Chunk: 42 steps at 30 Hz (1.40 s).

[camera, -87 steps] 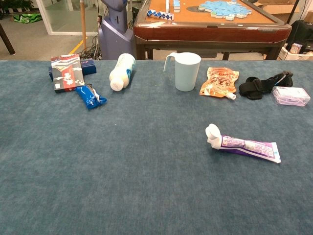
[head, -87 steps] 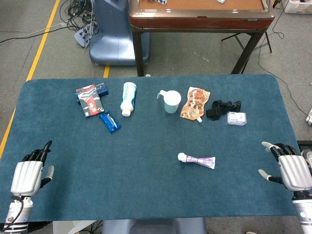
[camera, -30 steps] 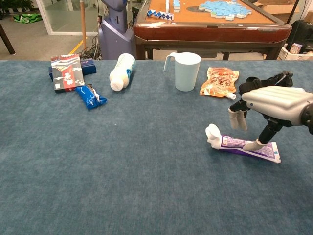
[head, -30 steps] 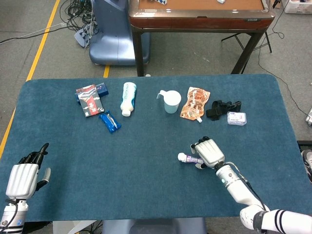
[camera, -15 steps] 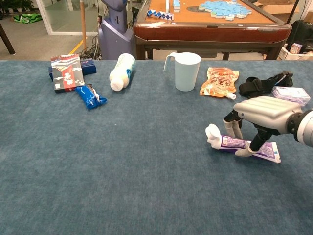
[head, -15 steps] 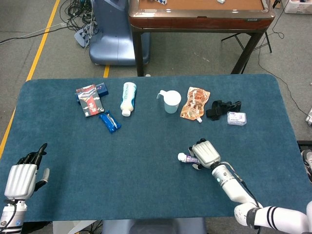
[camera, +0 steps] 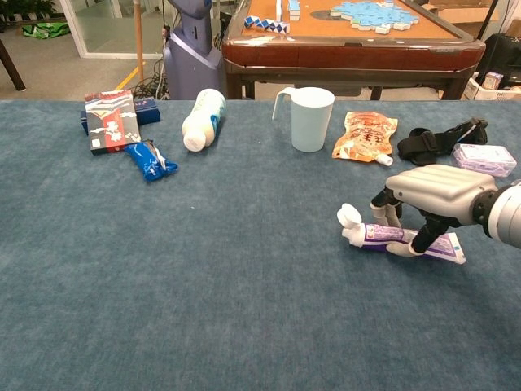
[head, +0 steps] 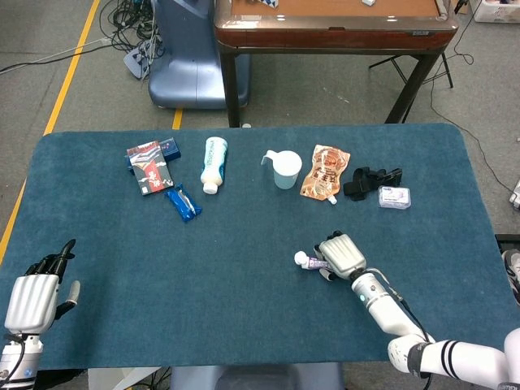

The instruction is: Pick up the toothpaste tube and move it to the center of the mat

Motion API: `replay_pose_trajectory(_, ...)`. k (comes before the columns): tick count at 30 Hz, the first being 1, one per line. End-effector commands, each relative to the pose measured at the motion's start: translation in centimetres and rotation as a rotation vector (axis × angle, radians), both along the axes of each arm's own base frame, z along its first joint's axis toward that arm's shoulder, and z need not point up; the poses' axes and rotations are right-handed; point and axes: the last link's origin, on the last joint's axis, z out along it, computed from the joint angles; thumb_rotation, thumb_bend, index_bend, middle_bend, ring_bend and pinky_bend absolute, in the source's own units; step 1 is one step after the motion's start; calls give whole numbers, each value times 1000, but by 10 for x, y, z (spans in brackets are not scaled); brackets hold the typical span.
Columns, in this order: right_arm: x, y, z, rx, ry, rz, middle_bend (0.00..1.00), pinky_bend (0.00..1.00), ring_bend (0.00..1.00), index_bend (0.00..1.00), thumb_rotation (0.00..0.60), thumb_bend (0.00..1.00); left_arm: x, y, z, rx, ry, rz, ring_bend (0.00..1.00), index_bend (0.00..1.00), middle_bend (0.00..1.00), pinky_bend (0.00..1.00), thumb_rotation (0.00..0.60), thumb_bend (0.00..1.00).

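Note:
The toothpaste tube, purple and white with a white cap, lies on the blue mat right of its middle. Its cap end points left. My right hand arches over the tube's rear half and grips it, fingers behind it and thumb in front. The head view shows that hand covering most of the tube. My left hand hovers at the mat's near left corner, fingers stretched out and holding nothing.
Along the far side stand a red box, a blue wrapper, a lying white bottle, a pale cup, an orange pouch, a black strap and a small clear box.
My right hand came in from the right edge, dropped over the tube and closed its fingers on it. The tube's cap end has shifted slightly left and up. The left hand drifted slightly left.

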Motion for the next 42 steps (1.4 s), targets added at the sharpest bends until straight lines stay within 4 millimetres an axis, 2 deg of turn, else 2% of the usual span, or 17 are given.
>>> replay_pose_trajectory(1, 2, 0, -1, 5, -1, 6, 571, 242, 386, 577, 600, 519, 0, 0, 0, -2, 1, 2, 233, 0, 270, 326, 600, 420)
replay_pose_trajectory(6, 6, -3, 3, 15, -6, 28, 617, 271, 430, 642, 600, 647, 2, 3, 3, -6, 9, -10, 233, 0, 269, 326, 600, 420)
replay_pose_trajectory(10, 12, -9, 13, 21, -12, 56, 643, 285, 460, 683, 600, 728, 9, 10, 3, -21, 13, -47, 233, 0, 264, 326, 600, 419)
replay_pose_trajectory(16, 29, -25, 40, 57, 15, 128, 686, 369, 502, 748, 600, 806, 24, 33, 1, -97, 22, -141, 239, 0, 264, 326, 600, 420)
replay_pose_trajectory(19, 45, -34, 58, 106, 32, 160, 696, 370, 510, 764, 600, 833, 35, 48, -2, -157, 28, -207, 252, 0, 284, 328, 600, 420)
replay_pose_trajectory(25, 73, -49, 79, 201, 95, 229, 709, 371, 523, 778, 600, 862, 64, 67, -18, -300, 94, -347, 419, 1, 423, 419, 600, 420)
replay_pose_trajectory(29, 90, -58, 85, 242, 125, 255, 715, 374, 529, 789, 600, 869, 83, 79, -30, -406, 109, -427, 558, 21, 564, 537, 600, 419)
replay_pose_trajectory(33, 102, -64, 86, 268, 142, 267, 721, 374, 535, 794, 600, 873, 101, 91, -40, -497, 112, -485, 706, 31, 694, 654, 600, 429)
replay_pose_trajectory(36, 109, -68, 84, 278, 146, 270, 724, 374, 539, 799, 600, 876, 117, 99, -47, -554, 120, -526, 783, 31, 762, 701, 600, 461)
replay_pose_trajectory(42, 123, -73, 73, 295, 125, 278, 735, 374, 556, 813, 600, 883, 146, 112, -65, -619, 133, -609, 856, 31, 834, 735, 600, 501)
